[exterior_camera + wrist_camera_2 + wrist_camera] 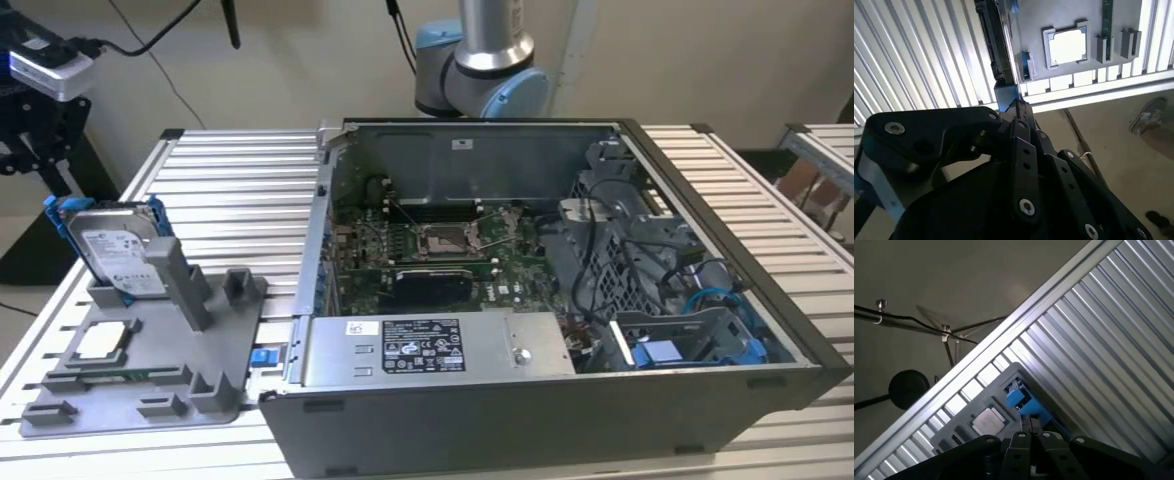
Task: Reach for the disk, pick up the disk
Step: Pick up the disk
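Disk (118, 250) stands upright in grey fixture (160, 385), exterior view's left, apart from case (534, 435). Judged heavy, stiff, shock-sensitive, slick-faced; best held by blue frame (54, 215) edges. My gripper (1016, 106) pressed together, empty, near disk's end.

Soft even room light, bright glare on table slats (919, 55), hand (1016, 106) in shadow

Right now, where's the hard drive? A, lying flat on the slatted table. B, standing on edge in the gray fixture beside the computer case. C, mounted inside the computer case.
B: the hard drive stands on edge in the gray fixture, at the exterior view's left of the open computer case.
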`<state>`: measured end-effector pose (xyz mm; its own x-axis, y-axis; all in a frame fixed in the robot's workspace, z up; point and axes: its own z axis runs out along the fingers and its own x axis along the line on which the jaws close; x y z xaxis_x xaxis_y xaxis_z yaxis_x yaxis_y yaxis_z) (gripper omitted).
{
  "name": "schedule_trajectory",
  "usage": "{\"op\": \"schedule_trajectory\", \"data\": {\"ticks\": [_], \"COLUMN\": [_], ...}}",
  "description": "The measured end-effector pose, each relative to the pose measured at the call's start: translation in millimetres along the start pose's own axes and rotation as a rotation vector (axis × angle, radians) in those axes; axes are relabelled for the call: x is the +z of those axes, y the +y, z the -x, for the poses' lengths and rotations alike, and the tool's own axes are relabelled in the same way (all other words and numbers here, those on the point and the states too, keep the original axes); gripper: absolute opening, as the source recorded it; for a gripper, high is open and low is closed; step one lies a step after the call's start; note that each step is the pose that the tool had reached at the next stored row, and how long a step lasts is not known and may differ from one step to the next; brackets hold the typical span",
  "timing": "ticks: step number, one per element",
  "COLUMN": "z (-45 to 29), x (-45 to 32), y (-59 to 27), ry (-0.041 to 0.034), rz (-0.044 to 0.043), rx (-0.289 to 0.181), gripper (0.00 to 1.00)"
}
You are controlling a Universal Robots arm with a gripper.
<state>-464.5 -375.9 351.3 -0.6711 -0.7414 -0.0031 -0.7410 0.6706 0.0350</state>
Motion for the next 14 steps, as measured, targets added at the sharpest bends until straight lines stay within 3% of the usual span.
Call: {"op": "schedule_trajectory", "data": {"ticks": [14], "z": [0.0], "x": [0.0], "y": [0.0], "ry": [0.0071], "rz": [-0.0011], "rx": [-0.254], "gripper": [0.00]}}
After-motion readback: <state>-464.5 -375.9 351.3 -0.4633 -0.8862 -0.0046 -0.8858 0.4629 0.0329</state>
